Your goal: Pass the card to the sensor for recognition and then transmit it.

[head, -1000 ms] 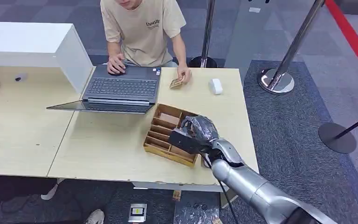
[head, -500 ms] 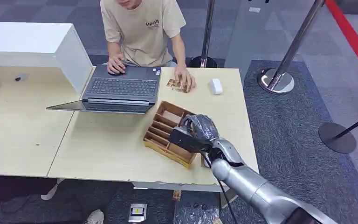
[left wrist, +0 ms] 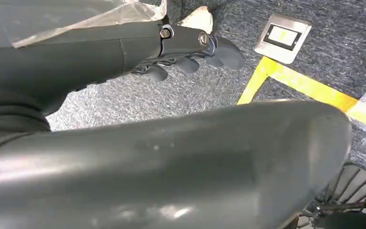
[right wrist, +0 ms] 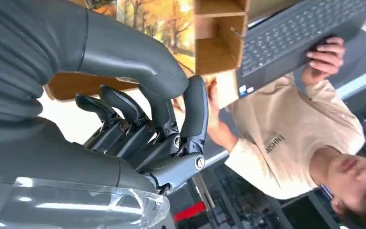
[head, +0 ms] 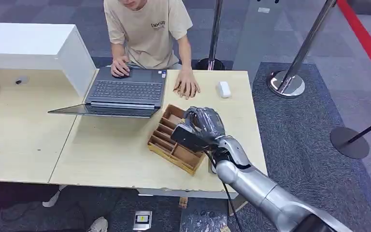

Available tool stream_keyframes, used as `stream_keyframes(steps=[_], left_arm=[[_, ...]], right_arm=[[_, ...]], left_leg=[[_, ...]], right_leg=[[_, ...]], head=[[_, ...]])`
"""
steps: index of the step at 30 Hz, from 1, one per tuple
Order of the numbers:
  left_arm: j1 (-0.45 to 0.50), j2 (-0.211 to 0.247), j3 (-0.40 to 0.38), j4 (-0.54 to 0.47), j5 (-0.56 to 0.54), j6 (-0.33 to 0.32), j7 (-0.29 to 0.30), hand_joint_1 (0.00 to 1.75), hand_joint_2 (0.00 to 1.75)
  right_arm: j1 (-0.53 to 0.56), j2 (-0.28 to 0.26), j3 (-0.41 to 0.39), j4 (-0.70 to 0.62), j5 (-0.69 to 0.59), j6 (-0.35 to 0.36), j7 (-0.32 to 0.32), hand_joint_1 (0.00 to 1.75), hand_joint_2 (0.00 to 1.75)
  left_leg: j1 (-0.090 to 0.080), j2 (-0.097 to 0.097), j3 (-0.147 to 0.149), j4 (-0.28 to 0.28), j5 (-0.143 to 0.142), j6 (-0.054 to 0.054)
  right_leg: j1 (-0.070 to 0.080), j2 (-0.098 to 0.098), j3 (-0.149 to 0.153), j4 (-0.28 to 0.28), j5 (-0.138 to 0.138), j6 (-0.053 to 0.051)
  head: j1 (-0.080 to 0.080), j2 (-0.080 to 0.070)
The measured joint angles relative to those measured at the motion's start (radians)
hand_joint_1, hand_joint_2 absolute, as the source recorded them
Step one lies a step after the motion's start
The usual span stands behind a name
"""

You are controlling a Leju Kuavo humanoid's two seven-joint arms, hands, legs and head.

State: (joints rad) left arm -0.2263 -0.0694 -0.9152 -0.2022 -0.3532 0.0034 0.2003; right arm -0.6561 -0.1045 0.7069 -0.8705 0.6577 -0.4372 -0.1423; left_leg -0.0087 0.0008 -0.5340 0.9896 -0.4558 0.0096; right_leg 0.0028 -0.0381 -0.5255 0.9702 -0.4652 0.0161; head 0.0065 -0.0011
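The right robot hand [head: 204, 126] hangs over the far-right part of the wooden slotted tray [head: 166, 145] on the surface [head: 111, 154]; in the right wrist view a card [right wrist: 164, 26] printed with autumn trees is held above the tray at the fingertips [right wrist: 196, 102], which pinch it at its edge; the white sensor [head: 223, 89] lies farther off, to the right. The left robot hand [left wrist: 190, 52] hangs open, holding nothing, well away.
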Motion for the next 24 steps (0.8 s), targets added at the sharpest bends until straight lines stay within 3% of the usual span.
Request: stream_keyframes(steps=[12, 24], left_arm=[[0.000, 0.000, 0.000, 0.000, -0.013, 0.000, -0.001, 0.00, 0.00], [0.001, -0.001, 0.000, 0.000, -0.014, 0.000, -0.001, 0.00, 0.00]], right_arm=[[-0.008, 0.000, -0.008, -0.013, 0.000, -0.055, -0.016, 1.75, 1.75], [-0.030, 0.002, -0.028, -0.013, -0.014, -0.055, -0.023, 1.75, 1.75]], left_leg=[[0.000, 0.000, 0.000, 0.000, 0.000, 0.000], [0.000, 0.000, 0.000, 0.000, 0.000, 0.000]], right_leg=[[0.000, 0.000, 0.000, 0.000, 0.000, 0.000], [0.000, 0.000, 0.000, 0.000, 0.000, 0.000]], head=[[0.000, 0.000], [0.000, 0.000]])
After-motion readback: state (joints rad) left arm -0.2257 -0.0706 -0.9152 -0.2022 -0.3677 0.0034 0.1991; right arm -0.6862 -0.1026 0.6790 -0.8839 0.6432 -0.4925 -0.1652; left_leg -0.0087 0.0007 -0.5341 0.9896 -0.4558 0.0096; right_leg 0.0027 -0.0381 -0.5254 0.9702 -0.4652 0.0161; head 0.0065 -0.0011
